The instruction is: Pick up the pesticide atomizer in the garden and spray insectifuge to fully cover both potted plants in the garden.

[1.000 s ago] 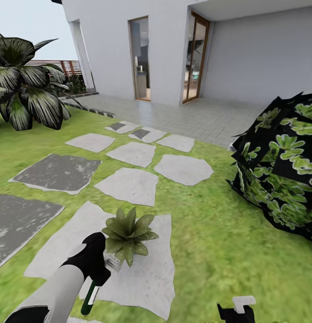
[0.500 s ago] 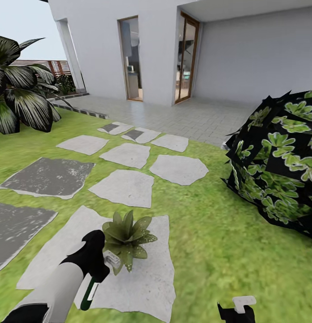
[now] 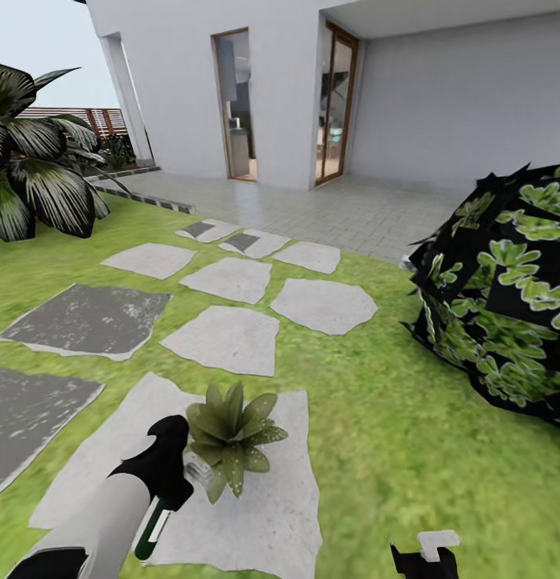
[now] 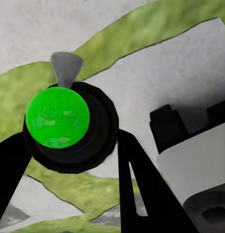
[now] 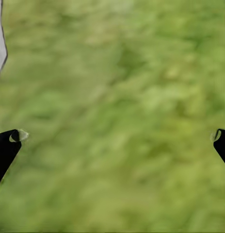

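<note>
One potted plant [image 3: 232, 434], a rosette of pointed speckled green leaves, stands on a pale stepping slab [image 3: 276, 503] in the lawn. The other potted plant is out of view. My left gripper [image 3: 171, 492] is shut on the pesticide atomizer [image 3: 151, 527], a green bottle with a white nozzle head that sits right beside the plant's leaves. In the left wrist view the bottle's round green top [image 4: 57, 117] sits between the black fingers [image 4: 136, 184]. My right gripper [image 3: 425, 555] hangs low at the right, open over bare grass [image 5: 112, 141].
A big dark-leaved bush [image 3: 505, 305] stands close at the right. Several grey stepping slabs [image 3: 224, 338] lead to the paved terrace and house doors [image 3: 236, 104]. A large striped-leaf plant [image 3: 39, 177] and a brown fence [image 3: 103, 121] are at the far left.
The head view has panned, shifting the whole scene leftward and then a little back. My left gripper still holds the atomizer against the plant; the right gripper is unchanged.
</note>
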You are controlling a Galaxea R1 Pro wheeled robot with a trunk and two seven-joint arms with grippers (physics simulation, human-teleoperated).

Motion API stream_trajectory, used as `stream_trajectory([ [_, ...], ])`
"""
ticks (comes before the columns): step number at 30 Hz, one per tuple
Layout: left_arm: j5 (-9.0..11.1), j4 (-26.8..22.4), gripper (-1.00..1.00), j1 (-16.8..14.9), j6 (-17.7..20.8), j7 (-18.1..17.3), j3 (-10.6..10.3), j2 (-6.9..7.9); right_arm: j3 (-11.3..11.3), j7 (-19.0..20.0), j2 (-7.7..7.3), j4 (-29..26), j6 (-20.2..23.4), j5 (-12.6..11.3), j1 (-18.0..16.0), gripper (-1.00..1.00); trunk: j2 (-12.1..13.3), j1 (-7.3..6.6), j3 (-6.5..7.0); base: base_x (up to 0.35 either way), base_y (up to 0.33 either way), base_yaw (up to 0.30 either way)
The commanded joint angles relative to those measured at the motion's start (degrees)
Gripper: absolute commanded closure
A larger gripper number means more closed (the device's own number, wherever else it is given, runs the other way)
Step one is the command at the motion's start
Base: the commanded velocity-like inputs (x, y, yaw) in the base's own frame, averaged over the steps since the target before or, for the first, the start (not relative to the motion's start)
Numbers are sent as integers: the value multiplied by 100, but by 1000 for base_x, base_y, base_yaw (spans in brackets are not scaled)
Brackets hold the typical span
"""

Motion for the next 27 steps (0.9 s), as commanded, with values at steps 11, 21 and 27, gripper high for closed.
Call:
stream_trajectory([
  [11,-18,0,100,6,19,-59,77,-96,-49,27,-2,6,-21,26,-3,-100,-2,1,-5,115,120,0],
  [21,-3,37,100,15,19,-62,85,-283,-49,27,-2,7,-21,26,-3,-100,-2,1,-5,-15,0,0],
  [27,-3,37,100,15,19,-62,80,-281,-49,27,-2,4,-21,26,-3,-100,-2,1,-5,-261,93,0],
])
